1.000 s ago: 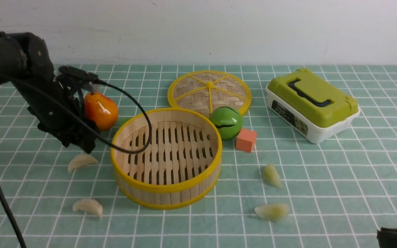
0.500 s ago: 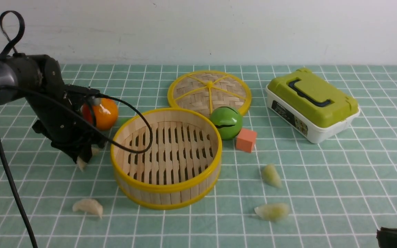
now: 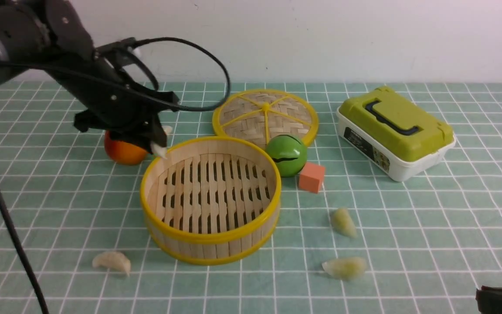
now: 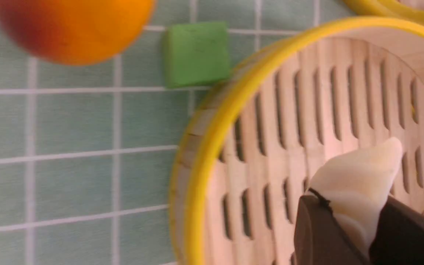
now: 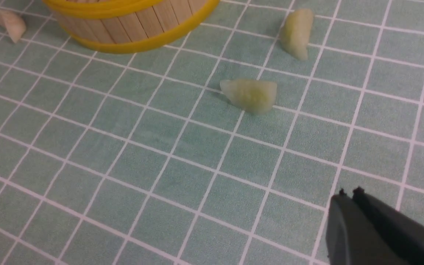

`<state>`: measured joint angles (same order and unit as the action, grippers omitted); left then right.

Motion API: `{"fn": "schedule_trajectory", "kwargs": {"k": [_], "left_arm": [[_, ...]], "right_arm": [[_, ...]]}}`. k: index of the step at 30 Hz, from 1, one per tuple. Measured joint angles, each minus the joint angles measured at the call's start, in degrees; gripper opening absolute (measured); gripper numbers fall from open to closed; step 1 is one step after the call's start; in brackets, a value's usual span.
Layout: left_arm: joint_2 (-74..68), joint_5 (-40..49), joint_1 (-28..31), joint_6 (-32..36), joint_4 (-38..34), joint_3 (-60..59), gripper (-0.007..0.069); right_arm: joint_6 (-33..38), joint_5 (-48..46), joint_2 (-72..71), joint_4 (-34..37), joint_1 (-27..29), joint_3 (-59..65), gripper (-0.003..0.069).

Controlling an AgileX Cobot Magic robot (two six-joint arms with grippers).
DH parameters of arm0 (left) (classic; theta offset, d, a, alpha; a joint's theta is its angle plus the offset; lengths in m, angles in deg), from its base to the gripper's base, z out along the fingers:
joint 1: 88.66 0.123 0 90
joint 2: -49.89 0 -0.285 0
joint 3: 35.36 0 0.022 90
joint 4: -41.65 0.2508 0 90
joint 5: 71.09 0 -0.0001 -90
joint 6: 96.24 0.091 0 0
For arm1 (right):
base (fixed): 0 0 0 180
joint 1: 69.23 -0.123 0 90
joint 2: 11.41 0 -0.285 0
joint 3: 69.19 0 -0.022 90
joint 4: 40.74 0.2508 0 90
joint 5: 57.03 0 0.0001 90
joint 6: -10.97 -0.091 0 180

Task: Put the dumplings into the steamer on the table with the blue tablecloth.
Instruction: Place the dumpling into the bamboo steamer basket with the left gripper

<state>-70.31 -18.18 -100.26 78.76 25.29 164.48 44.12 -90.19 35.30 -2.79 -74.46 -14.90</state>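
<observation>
Left gripper (image 3: 157, 146), clamped on a whitish dumpling (image 4: 359, 176) whose tip juts past the fingertips, hangs over the rim of the steamer (image 3: 211, 237) at ten o'clock; its slatted floor lies toward four o'clock.

The pear (image 3: 122, 152) is largely hidden behind the left gripper (image 3: 158, 140), the dumpling (image 3: 160, 151) held there is covered by its jaws except for the tips, and the right gripper (image 5: 349, 192) is cut off by the picture's edge.
</observation>
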Motion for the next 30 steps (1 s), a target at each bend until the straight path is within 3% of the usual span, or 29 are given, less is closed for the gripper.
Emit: {"fn": "schedule_trajectory", "kwargs": {"k": [7, 10, 14, 18, 24, 30], "left_arm": [[-6.2, -5.49, -6.32, -14.14, 11.16, 0.0, 0.0158], [-7.49, -6.01, -6.62, -16.51, 12.86, 0.0, 0.0213], [-7.77, -6.68, -6.82, -17.43, 13.15, 0.0, 0.036], [-4.58, -3.16, -6.93, -16.49, 15.91, -0.14, 0.0421], [9.92, 7.28, -6.93, -16.47, 28.08, -1.33, 0.0386], [23.75, 7.5, -6.93, -21.23, 29.83, -13.1, 0.0351]], "right_arm": [[0.0, 0.07, 0.0, 0.86, 0.0, 0.0, 0.0021], [0.0, 0.07, 0.0, 1.28, 0.0, 0.0, 0.0021], [0.11, 0.07, 0.0, 1.65, 0.0, 0.0, 0.0022], [0.45, 0.07, 0.0, 1.7, 0.0, 0.0, 0.0027], [0.45, -0.39, 0.0, 1.7, 0.0, 0.0, 0.003], [0.45, 0.13, 0.0, 1.65, 0.0, 0.5, 0.0031]]}}
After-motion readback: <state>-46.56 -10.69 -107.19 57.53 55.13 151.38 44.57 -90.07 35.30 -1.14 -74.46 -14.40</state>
